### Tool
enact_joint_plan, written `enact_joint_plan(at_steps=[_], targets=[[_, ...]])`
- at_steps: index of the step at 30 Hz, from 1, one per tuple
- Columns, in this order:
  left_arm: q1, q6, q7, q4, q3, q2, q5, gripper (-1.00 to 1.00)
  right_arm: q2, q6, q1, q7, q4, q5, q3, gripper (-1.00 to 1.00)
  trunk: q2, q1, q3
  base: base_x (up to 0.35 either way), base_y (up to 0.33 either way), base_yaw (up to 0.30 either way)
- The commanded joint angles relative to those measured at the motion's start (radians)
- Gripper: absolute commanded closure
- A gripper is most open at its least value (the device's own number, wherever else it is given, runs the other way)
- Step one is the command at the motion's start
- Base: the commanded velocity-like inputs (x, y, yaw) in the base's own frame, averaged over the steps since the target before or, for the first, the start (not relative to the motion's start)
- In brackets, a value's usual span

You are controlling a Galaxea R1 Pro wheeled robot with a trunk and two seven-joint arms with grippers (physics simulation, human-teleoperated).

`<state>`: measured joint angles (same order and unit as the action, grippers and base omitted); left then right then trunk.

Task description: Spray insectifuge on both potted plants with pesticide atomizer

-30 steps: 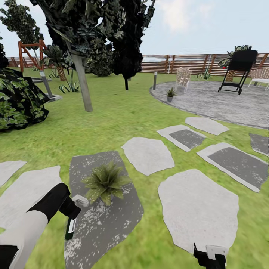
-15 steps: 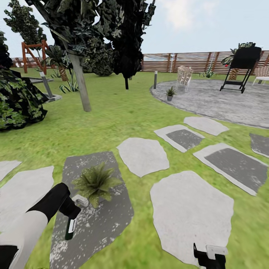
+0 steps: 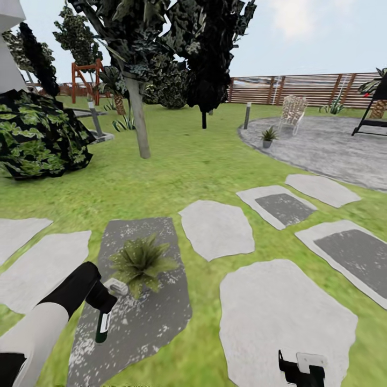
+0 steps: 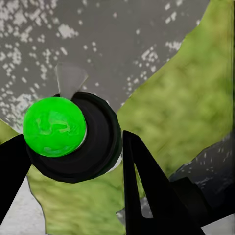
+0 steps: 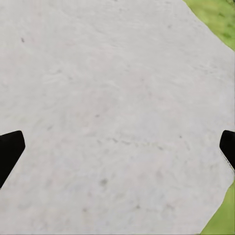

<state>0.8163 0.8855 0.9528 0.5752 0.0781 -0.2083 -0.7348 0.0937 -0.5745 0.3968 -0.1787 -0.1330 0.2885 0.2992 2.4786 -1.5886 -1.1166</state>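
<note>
My left gripper point(image 3: 105, 307) is shut on the pesticide atomizer point(image 3: 101, 328), a dark green bottle hanging downward just left of the near potted plant point(image 3: 141, 262), a rosette of pointed leaves on a dark speckled stepping stone point(image 3: 141, 317). In the left wrist view the atomizer point(image 4: 95, 142) is a black round body with a bright green cap, clamped between the black fingers point(image 4: 147, 186). A second potted plant point(image 3: 268, 135) stands far off at the patio's edge. My right gripper point(image 3: 301, 371) hangs open over a pale stone point(image 5: 112, 98).
Pale and dark stepping stones point(image 3: 216, 228) cross the lawn. A tree trunk point(image 3: 138, 126) and a large leafy bush point(image 3: 37, 140) stand to the left. At the right rear lie a round paved patio point(image 3: 333, 145), a bollard point(image 3: 247, 115), a chair point(image 3: 293, 113) and a wooden fence point(image 3: 301, 88).
The whole view has swung, so the patio and stones now sit further right in the picture. Both arms keep their places, with the atomizer still in the left gripper.
</note>
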Motion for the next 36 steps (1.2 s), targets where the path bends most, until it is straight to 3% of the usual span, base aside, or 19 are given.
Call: enact_joint_plan(at_steps=[1, 8, 16, 23, 36], targets=[[0.003, 0.003, 0.012, 0.004, 0.005, 0.001, -0.008, 1.00, 0.000, -0.002, 0.001, -0.005, 0.001, 0.011, 0.004, -1.00, 0.000, 0.000, -0.001, 0.005, -0.274, 0.276], [0.004, 0.003, 0.014, 0.005, 0.005, 0.001, -0.004, 1.00, 0.000, -0.002, 0.001, -0.005, 0.001, 0.011, 0.004, -1.00, 0.000, 0.000, -0.001, 0.001, -0.274, 0.236], [0.012, 0.004, 0.016, 0.005, 0.005, 0.023, -0.003, 1.00, 0.000, -0.002, 0.001, -0.005, 0.001, 0.011, 0.004, -1.00, 0.000, 0.000, -0.001, 0.051, -0.273, 0.020], [0.012, 0.004, 0.015, 0.005, 0.005, 0.026, -0.003, 1.00, 0.000, -0.002, 0.001, -0.005, 0.001, 0.011, 0.004, -1.00, 0.000, 0.000, -0.001, 0.174, -0.244, 0.025], [0.012, 0.004, 0.015, 0.005, 0.002, 0.027, -0.003, 1.00, 0.000, -0.002, 0.001, -0.005, 0.001, 0.011, 0.004, -1.00, 0.000, 0.000, -0.001, 0.119, -0.121, 0.258]])
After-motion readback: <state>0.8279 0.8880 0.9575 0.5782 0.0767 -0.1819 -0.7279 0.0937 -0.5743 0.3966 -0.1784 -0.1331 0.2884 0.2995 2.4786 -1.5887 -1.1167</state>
